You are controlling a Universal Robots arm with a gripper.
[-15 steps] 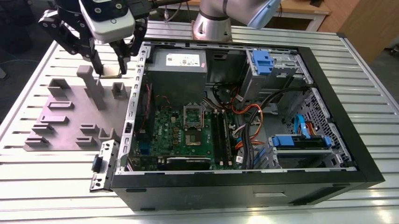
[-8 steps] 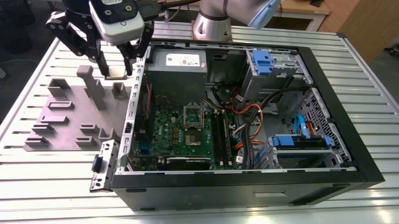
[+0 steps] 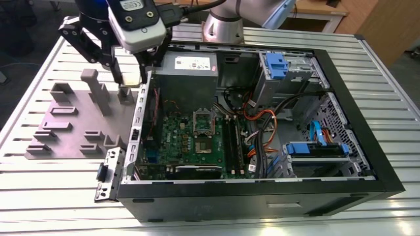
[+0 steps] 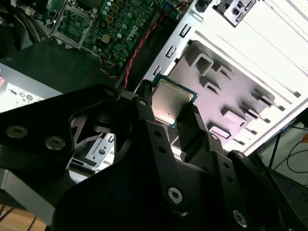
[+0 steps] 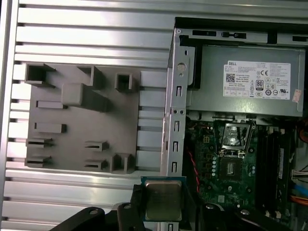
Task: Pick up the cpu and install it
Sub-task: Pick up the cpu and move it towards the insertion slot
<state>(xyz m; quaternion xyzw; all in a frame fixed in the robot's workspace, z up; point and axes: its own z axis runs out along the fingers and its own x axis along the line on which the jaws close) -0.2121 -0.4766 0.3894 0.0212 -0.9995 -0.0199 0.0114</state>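
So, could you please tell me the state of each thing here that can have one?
gripper, shut on the cpu.
cpu, held in the air between the fingers, not yet installed.
computer case, lying on its side, side panel off, inside exposed.
socket frame, looks swung open, no chip in it.
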